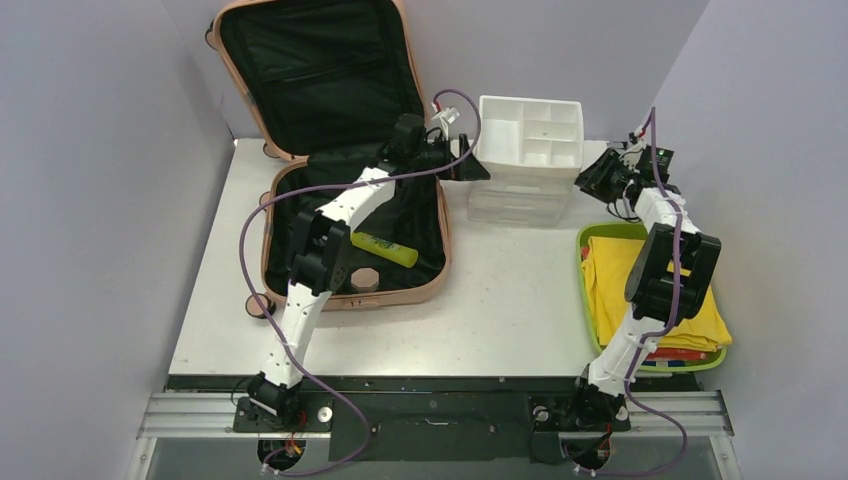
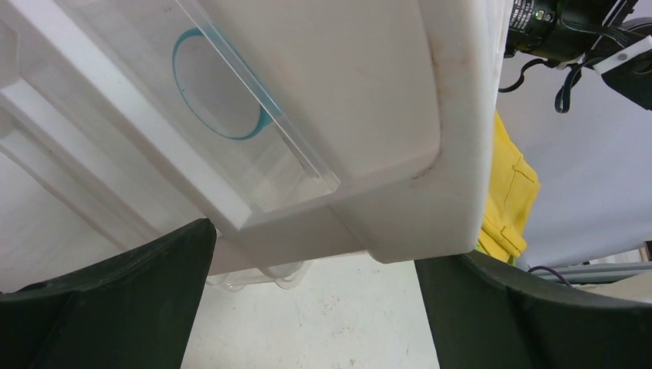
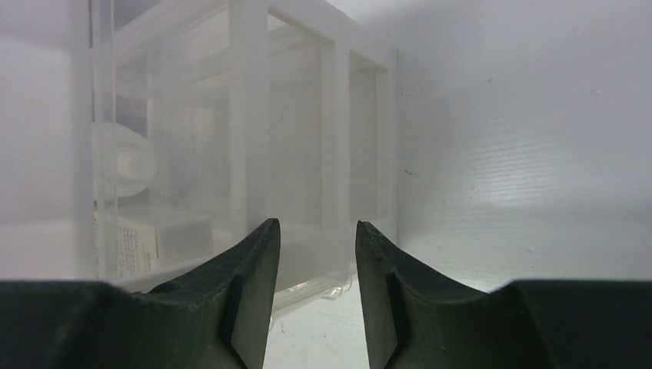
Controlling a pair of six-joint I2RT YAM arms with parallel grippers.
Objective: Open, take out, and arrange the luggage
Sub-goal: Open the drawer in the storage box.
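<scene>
White table (image 1: 520, 300) with open pink luggage (image 1: 320, 70) at left, white drawer organizer (image 1: 520, 200) (rear centre), lime-green tray (image 1: 608, 229) at right

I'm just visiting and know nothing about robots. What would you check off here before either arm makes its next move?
1. Luggage open: ok, lid upright at the back wall.
2. Left pincer free: ok, wide open, empty, close beside the white drawer organizer.
3. Right pincer free: ok, jaws part open, nothing between them.
4. Luggage emptied: not ok, a yellow-green tube and a small brown piece lie inside.
5. Space in the green tray: cannot tell, yellow clothes cover most of it.
</scene>
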